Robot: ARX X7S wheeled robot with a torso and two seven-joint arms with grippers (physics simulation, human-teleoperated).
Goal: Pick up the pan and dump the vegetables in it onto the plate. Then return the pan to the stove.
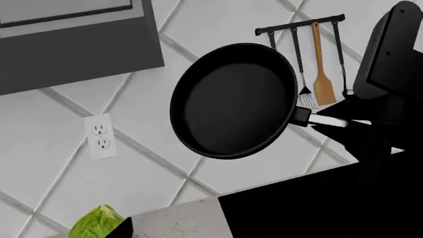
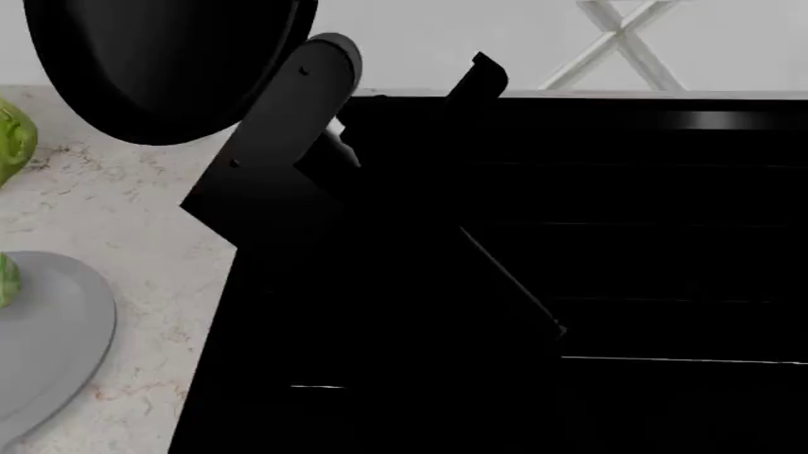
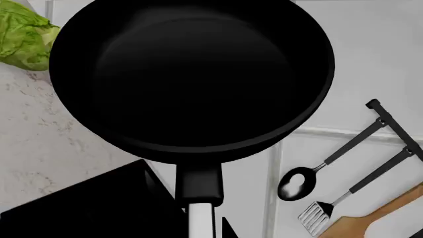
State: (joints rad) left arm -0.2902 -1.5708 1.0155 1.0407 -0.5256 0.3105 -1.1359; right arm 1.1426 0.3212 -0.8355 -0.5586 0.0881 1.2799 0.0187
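Note:
The black pan [image 3: 191, 74] hangs tilted in the air above the counter's back edge, and its inside shows empty. My right gripper [image 3: 201, 230] is shut on the pan's handle [image 1: 327, 120], with its dark arm [image 2: 272, 161] reaching over the stove [image 2: 569, 265]. One of the green vegetables [image 2: 10, 142] lies on the counter below the pan. Another [image 2: 7, 281] rests on the pale grey plate [image 2: 51, 350] at the view's left edge. Only one black fingertip [image 1: 122, 230] of my left gripper shows, with bare counter beside it and nothing held.
A wall rack [image 1: 300, 25] holds a wooden spatula [image 1: 322, 74] and metal utensils [image 3: 330, 206] behind the stove. A white outlet [image 1: 100, 136] sits on the tiled wall under a grey hood [image 1: 73, 44]. Speckled counter [image 2: 139, 227] lies between plate and stove.

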